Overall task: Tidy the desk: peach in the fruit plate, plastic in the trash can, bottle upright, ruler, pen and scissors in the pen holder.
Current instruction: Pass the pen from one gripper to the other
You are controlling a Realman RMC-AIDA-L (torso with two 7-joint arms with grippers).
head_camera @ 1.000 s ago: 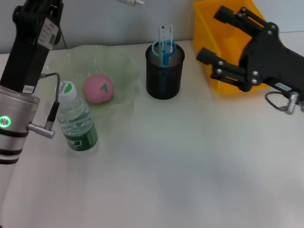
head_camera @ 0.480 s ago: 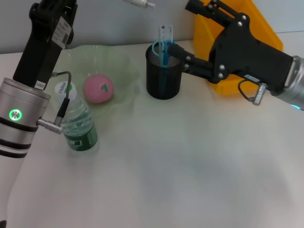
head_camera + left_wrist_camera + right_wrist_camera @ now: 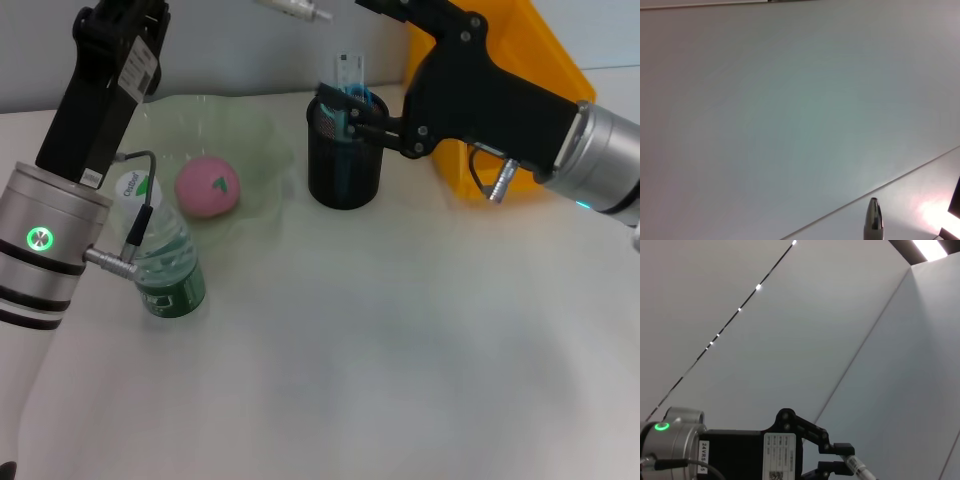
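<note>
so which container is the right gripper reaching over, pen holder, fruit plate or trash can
The pen holder: the right gripper is high above its rim. The trash can is behind that arm; the fruit plate lies further left.

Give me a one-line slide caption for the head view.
Right gripper over pen holder; peach in fruit plate, bottle upright.

The right gripper [image 3: 345, 112] reaches over the pen holder [image 3: 344, 170] from 3 o'clock; bare desk [image 3: 400, 350] lies open toward 6.
</note>
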